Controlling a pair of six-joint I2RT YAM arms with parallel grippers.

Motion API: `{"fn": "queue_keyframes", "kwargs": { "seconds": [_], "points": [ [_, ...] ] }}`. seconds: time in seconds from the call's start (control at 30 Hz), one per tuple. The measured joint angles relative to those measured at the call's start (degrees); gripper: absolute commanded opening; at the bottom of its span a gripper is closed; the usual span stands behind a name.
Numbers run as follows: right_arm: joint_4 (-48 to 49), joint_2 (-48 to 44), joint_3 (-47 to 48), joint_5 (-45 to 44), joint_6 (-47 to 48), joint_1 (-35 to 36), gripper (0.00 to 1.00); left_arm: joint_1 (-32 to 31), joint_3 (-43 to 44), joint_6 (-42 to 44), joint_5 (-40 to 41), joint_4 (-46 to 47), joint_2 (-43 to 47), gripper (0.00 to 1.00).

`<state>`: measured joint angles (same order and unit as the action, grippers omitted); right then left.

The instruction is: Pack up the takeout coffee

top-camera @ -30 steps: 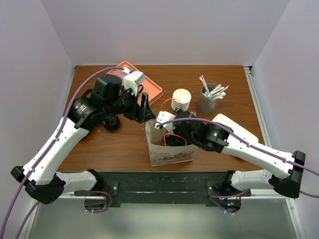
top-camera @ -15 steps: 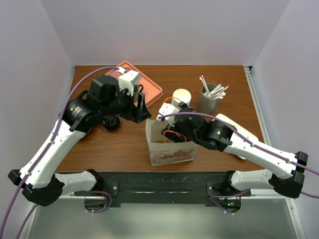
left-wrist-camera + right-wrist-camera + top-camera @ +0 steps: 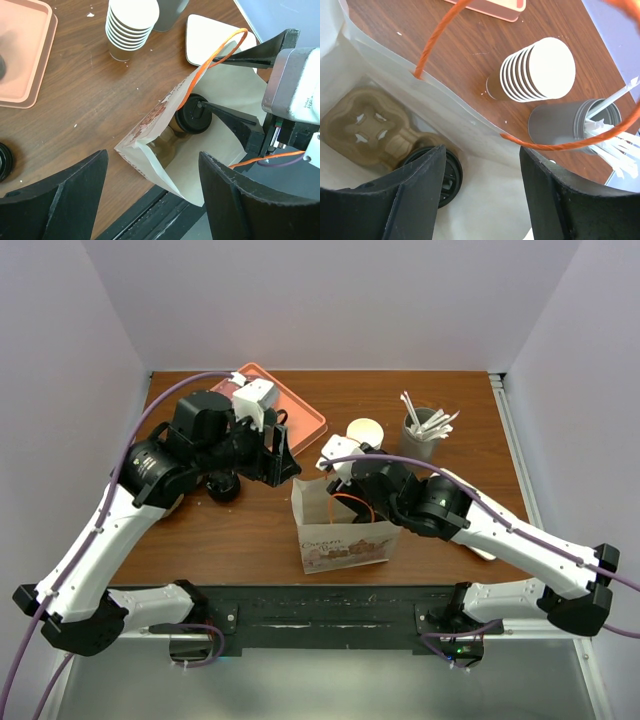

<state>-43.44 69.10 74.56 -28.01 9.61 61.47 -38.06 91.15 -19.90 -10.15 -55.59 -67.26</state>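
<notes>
Coffee cup [image 3: 192,116] sits in bag [image 3: 345,543] — right hand [image 3: 481,155], left hand [image 3: 152,156] both apart, empty. Best exit for right: straight up, clear of orange handle [image 3: 220,45].

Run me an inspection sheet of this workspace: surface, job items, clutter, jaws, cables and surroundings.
Surface: brown wooden table, a few white specks.
Job's things: kraft-brown paper cup with black sip lid stands inside the open printed paper bag, with a moulded pulp carrier.
Clutter: pink plastic tray, stack of white paper cups, grey holder of white stirrers, small black round object.
Grippers: left gripper jaws open, empty, facing the bag; right gripper jaws open in the bag's mouth, gripping nothing.
Cables: purple cables along both arms; bag's orange cord handles arc close to the right gripper.
Surroundings: plain pale walls on three sides.
</notes>
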Motion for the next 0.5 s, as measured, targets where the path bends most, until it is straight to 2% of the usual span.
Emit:
{"fn": "queue_keyframes", "kwargs": {
  "seconds": [0.5],
  "points": [
    [-5.6,-0.2,8.1,-4.7,-3.1,0.0,0.64,0.0,0.7,0.0,2.2,0.0,0.1,0.79]
  ]
}}
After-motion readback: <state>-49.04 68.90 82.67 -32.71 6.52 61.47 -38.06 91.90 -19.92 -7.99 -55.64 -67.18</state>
